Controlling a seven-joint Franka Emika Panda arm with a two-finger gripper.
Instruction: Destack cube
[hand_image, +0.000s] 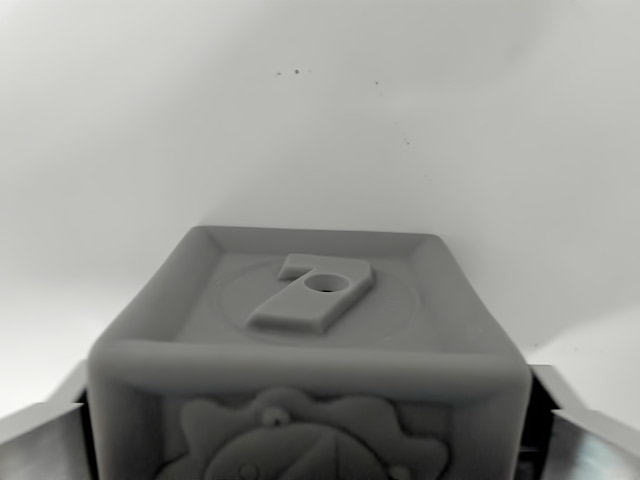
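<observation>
We record one grey cube, low and central in the wrist view, its recessed top face bearing a raised numeral 7 with a round hole, its near face a relief figure cut off by the frame. The fingers press its left and right sides, grasping it. Behind lies a pale tabletop with scattered dark specks.

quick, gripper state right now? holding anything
Gripper: shut on the grey cube, a finger against each side at the bottom corners.
</observation>
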